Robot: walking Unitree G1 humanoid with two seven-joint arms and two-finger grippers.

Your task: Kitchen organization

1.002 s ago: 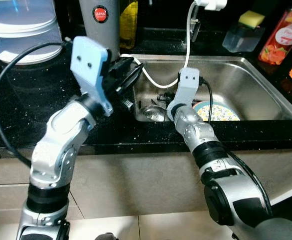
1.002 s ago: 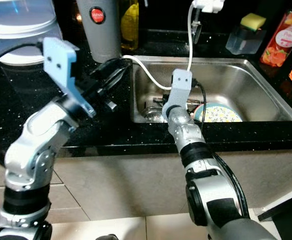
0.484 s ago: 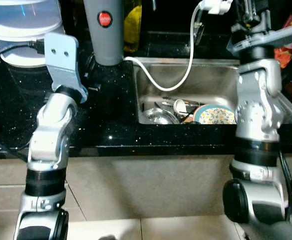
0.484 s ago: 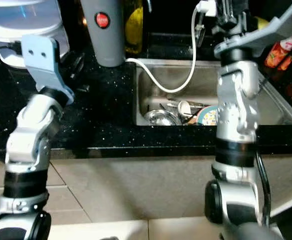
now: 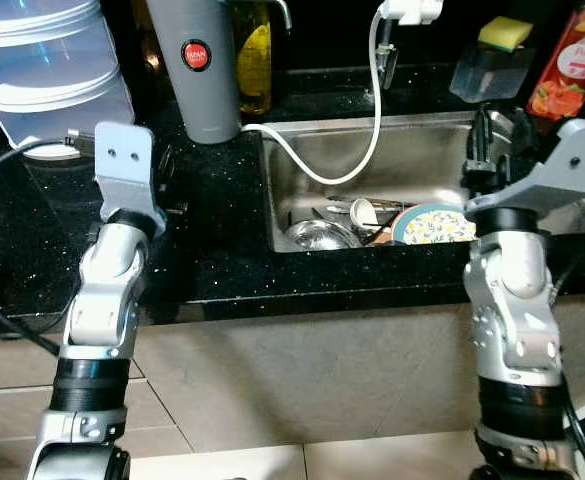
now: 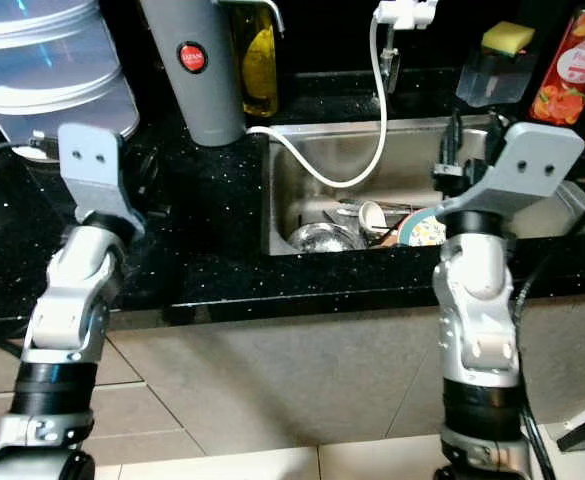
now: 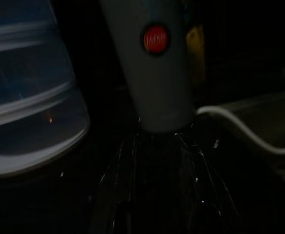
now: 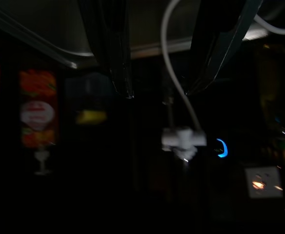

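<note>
The sink (image 5: 532, 135) holds the dishes to be sorted: a patterned plate (image 5: 434, 224) leaning at the near wall, a steel bowl (image 5: 314, 235) beside it, and a white spoon (image 5: 363, 212) among some cutlery between them. By my judgement the plate is stiff, breakable and probably wet and slick, so it is best gripped at its raised rim; the bowl is light but slippery, and the spoon is easiest by its handle. The right pincer (image 5: 494, 150) is raised over the sink's right side, its fingers (image 8: 114, 48) set well apart with nothing between them. The left pincer (image 5: 162, 180) sits low over the dark desk (image 5: 32, 240), pointing at a grey flask (image 5: 197, 65) next to a clear tub (image 5: 52, 70); whether it is parted I cannot tell. A white hose (image 5: 347, 165) hangs into the basin.
</note>
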